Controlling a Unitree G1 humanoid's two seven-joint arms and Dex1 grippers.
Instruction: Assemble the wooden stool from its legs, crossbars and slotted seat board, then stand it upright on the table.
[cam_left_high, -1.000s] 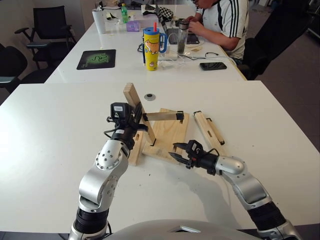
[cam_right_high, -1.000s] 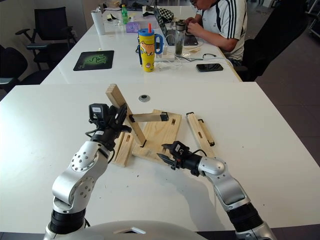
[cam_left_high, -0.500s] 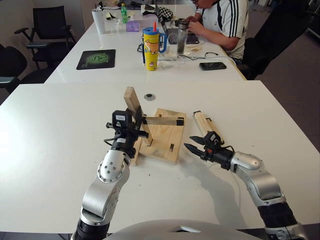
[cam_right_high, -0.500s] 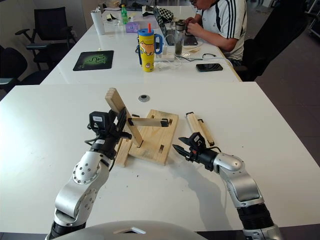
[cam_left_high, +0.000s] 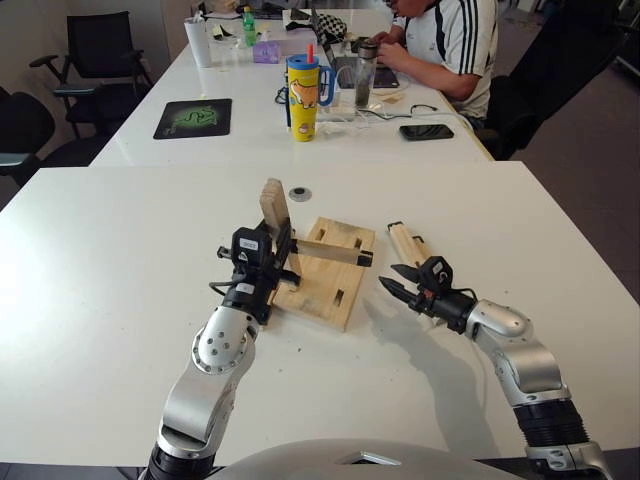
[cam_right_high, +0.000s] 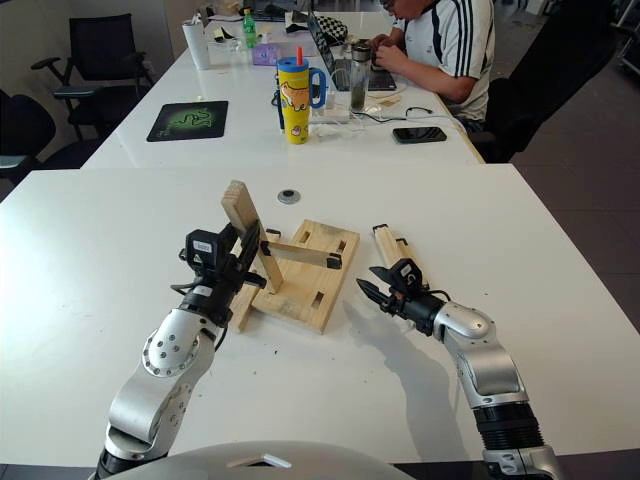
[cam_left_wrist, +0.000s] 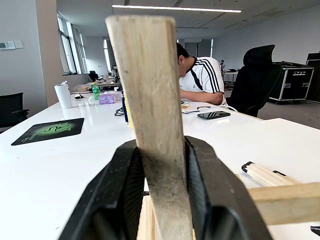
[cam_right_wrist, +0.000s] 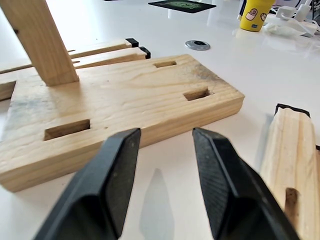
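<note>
Left eye view: the left tool (cam_left_high: 272, 255) is clenched on a leg (cam_left_high: 271, 205) that stands slightly tilted on the seat board (cam_left_high: 345, 272), with a crossbar (cam_left_high: 330, 252) jutting from the leg over the board. The board lies flat mid-counter (cam_left_high: 120, 260). The right tool (cam_left_high: 390, 277) is released, jaws spread, hovering just beside the board's right edge and facing it. The loose leg pieces (cam_left_high: 405, 238) lie just beyond this tool, long axis running away from the robot. The right arm is clearly nearer them, so a pickup would probably mean swinging outward and lining its jaws across that axis.
</note>
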